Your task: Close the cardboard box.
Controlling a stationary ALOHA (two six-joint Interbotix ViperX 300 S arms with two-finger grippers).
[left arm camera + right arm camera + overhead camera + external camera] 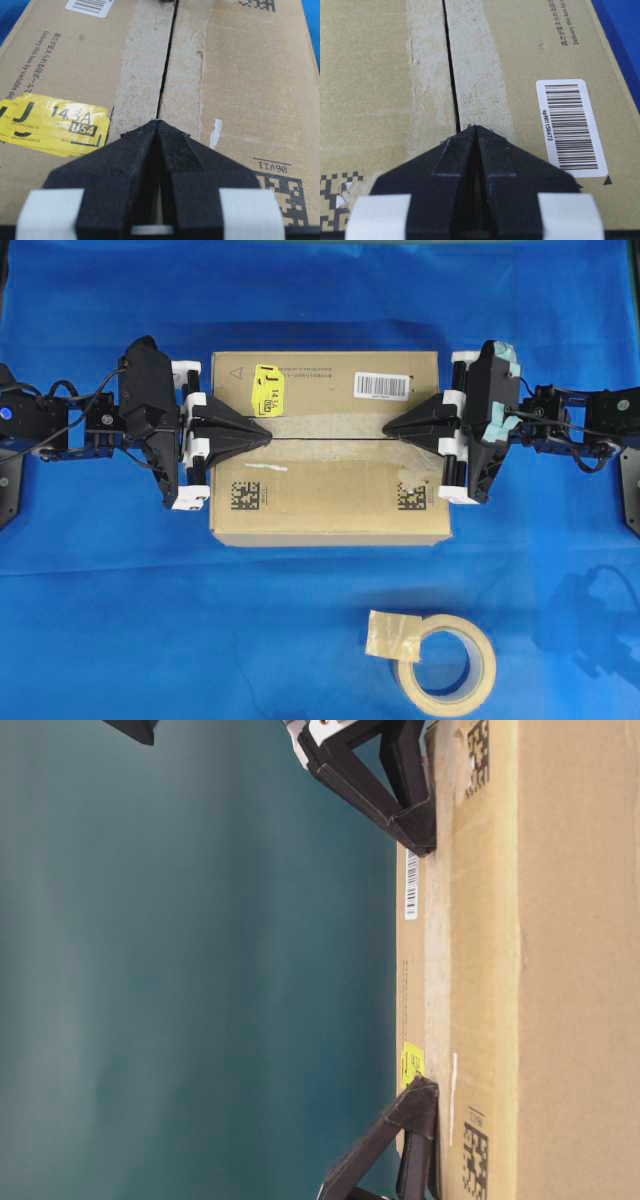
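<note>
both hands, left hand and right hand, pinched closed on cardboard box seam

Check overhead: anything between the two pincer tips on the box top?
Only the closed flap seam and worn tape residue, between left pincer and right pincer on the cardboard box.

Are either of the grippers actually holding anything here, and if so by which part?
Nothing is held. The left gripper and right gripper are both shut, tips over the centre seam of the large brown cardboard box.

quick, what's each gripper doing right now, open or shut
left gripper: shut, holding nothing, tip on the cardboard box seam.
right gripper: shut, holding nothing, tip on the seam.
</note>
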